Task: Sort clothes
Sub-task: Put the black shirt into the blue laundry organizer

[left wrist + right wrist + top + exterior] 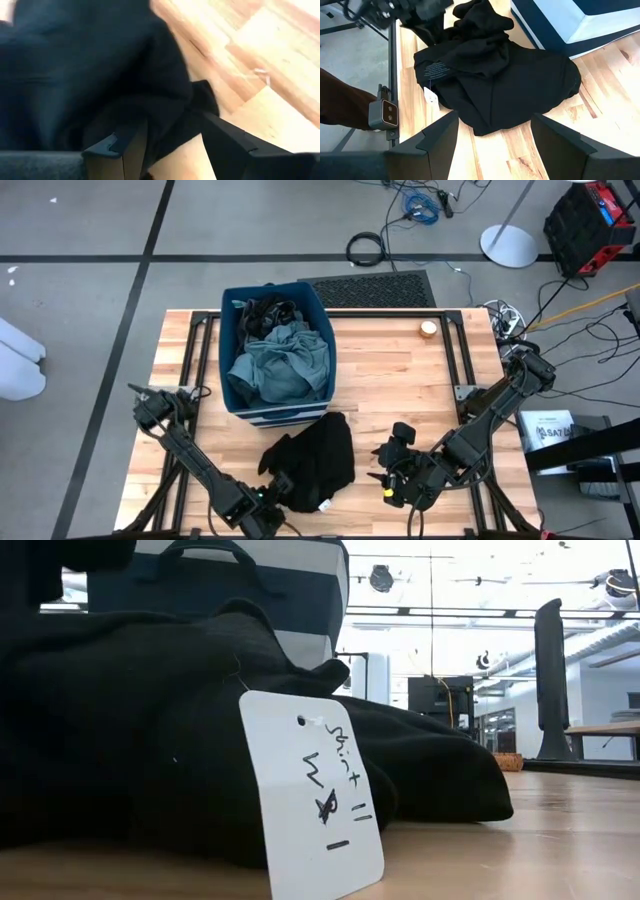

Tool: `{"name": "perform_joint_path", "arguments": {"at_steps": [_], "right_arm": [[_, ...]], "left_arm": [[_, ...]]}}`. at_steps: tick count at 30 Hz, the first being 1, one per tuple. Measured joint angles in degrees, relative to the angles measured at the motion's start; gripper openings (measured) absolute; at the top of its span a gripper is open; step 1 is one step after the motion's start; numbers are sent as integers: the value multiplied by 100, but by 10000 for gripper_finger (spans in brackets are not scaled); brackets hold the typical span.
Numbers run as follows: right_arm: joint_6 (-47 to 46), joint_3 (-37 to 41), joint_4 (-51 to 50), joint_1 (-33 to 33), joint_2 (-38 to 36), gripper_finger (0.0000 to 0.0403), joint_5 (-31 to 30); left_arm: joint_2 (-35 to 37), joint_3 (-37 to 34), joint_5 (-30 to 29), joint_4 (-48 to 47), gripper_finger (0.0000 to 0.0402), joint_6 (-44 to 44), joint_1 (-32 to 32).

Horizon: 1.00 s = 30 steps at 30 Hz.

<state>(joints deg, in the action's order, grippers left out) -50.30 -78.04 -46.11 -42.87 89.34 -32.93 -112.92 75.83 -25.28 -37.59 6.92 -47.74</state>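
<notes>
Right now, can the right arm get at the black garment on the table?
Probably yes. The right gripper is open and faces the black garment, with only bare table between them. The left gripper is already at its far edge.

The black garment [150, 730] hides most of the navy bin [250, 590].

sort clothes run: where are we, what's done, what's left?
Done: grey-green garment and dark ones sit in the navy bin. In hand: left gripper, open, fingers straddling an edge of the black garment on the table; no closed grip yet. Right gripper waits open beside it. Left: the black garment.
</notes>
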Motion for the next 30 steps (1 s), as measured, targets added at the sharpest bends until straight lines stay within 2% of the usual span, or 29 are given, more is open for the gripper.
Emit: {"name": "perform_joint_path", "arguments": {"at_steps": [5,12,14,18,22,27,30], "right_arm": [[24,0,-2,0,0,238,0],[29,0,0,0,0,238,2],[28,0,2,0,-2,238,2],[26,0,18,0,-2,238,7],[26,0,20,0,-2,238,11],[28,0,20,0,-2,238,24],[32,0,5,0,-2,238,24]], "left_arm": [[-235,3,141,64,191,54,-7],[-382,19,249,531,191,824,117],[-370,59,539,542,191,842,250],[-335,178,1770,558,191,841,627],[-337,192,2355,524,191,843,910],[-337,177,2343,519,191,853,1022],[-365,175,2148,526,173,860,1024]]}}
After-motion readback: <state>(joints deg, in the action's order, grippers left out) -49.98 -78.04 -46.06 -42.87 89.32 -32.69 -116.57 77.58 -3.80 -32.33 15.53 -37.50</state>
